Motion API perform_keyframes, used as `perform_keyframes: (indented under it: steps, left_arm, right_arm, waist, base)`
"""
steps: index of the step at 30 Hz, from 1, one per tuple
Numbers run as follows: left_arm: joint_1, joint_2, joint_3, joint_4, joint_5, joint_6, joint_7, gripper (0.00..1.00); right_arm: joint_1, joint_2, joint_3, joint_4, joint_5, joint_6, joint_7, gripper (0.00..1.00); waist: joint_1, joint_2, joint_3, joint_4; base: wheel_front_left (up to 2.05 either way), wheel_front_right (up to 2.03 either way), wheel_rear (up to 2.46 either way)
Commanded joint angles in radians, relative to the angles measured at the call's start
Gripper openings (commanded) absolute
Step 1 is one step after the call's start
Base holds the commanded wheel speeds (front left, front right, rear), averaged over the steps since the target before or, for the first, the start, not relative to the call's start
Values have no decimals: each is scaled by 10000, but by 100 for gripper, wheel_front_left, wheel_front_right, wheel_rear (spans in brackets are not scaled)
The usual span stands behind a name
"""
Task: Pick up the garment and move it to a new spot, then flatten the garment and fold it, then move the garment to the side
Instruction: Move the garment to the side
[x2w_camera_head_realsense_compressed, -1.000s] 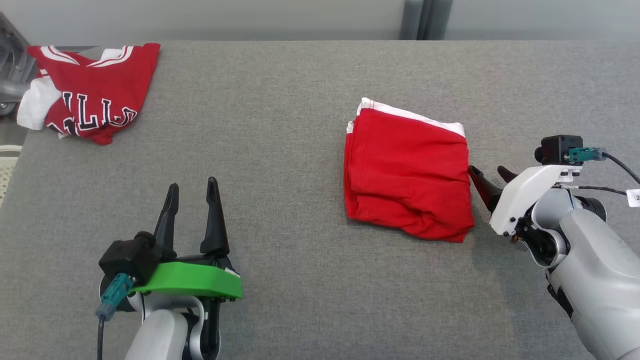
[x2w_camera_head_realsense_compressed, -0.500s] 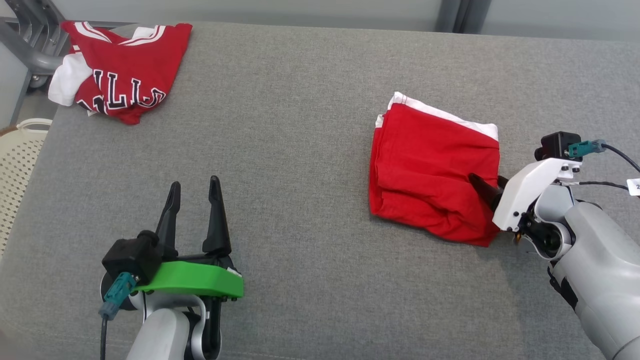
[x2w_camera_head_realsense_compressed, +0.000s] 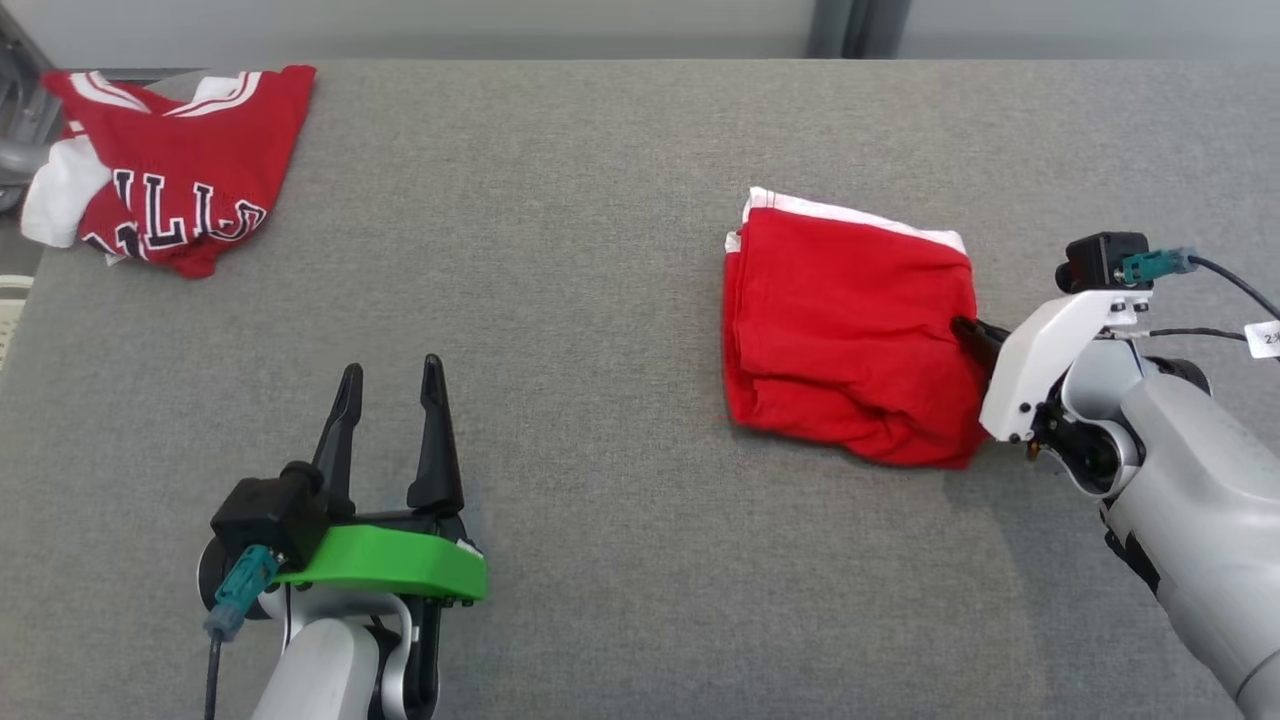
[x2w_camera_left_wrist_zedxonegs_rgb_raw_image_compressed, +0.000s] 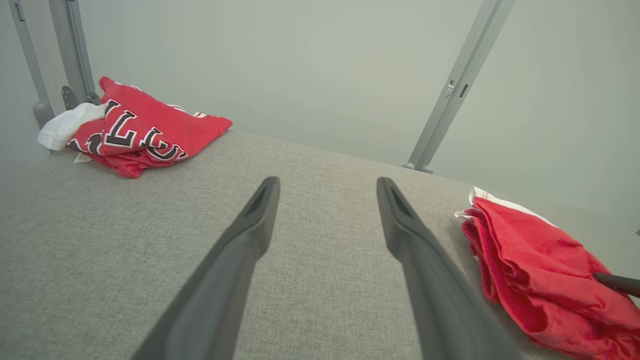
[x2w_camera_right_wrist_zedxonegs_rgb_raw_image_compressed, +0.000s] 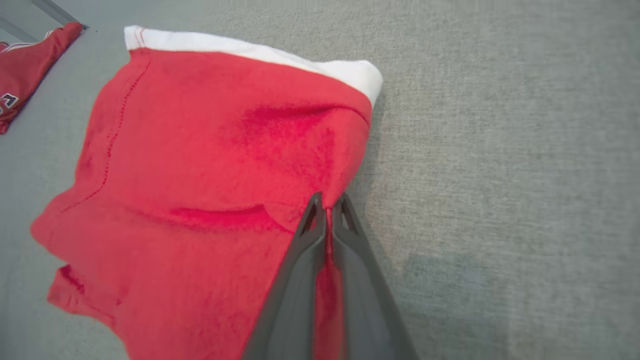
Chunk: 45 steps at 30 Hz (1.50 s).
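A grey fabric-covered table (x2w_camera_head_realsense_compressed: 600, 560) stretches before us, with a pale wall and a metal post behind it. The folded red garment (x2w_camera_head_realsense_compressed: 850, 340), a white band along its far edge, lies on the table's right half. It is well apart from a crumpled red lettered jersey (x2w_camera_head_realsense_compressed: 170, 190) at the far left corner.

Our right gripper (x2w_camera_right_wrist_zedxonegs_rgb_raw_image_compressed: 328, 201) has its fingers pressed together on the garment's right-hand edge, with a ridge of red cloth pinched between them. Our left gripper (x2w_camera_head_realsense_compressed: 391, 366) hovers over bare table at the near left, fingers spread wide and holding nothing.

We judge the cloth light, soft and limp, so it will likely sag, and its layers may slide apart if lifted from one point. We cannot tell how many layers the pinch takes. A mid-edge hold suits a short lift or drag. A grip nearer a corner, or a second hold from the left, would probably keep the fold tidier.
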Motion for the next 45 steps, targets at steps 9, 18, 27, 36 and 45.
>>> perform_keyframes:
  steps: [9,18,27,36,45]
  left_arm:
    - [-296,183,-209,-89,234,24,37,100]
    - [-685,464,-349,-233,440,84,311,100]
    - [-889,697,-410,-525,534,151,569,100]
    - [-1066,883,-366,-953,620,283,740,100]
    - [-1286,1114,-452,-1778,807,395,979,100]
  right_arm:
    - [-861,-668,537,-82,-140,0,-216,0]
    - [-1478,-920,762,12,-40,0,-503,0]
    - [-1946,-941,891,355,-47,0,-858,0]
    - [-2761,-1319,1068,1103,-738,0,-1439,0]
    - [-4074,-2266,1263,2372,-2094,-1,-2234,0]
  waist:
    - [0,0,382,-2174]
    - [0,0,939,-4035]
    - [0,0,1341,-4427]
    - [0,0,1865,-3948]
    - [0,0,2752,-3204]
  base:
    - [0,0,0]
    - [0,0,0]
    - [0,0,0]
    - [0,0,0]
    - [0,0,0]
